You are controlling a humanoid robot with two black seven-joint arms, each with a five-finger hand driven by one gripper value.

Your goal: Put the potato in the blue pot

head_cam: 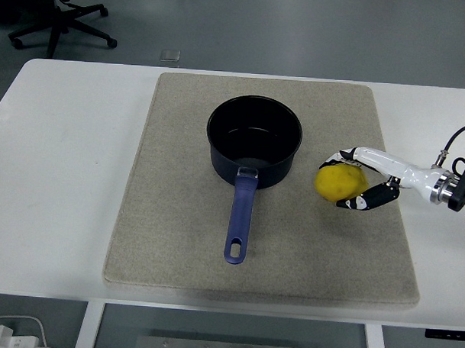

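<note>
1. One potato (pixel 339 183) lies right of table (pixel 72 176) centre, just beside the blue pot (pixel 254 140).
2. Right-hand fingers (pixel 341 157) pinch the potato from my right edge.
3. Pot handle points toward the near edge.

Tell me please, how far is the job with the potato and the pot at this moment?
Done: the right hand is closed around the potato, which sits on the mat right of the blue pot. In hand: the grasp. Left: lift the potato, carry it left over the empty pot and release it inside.
</note>
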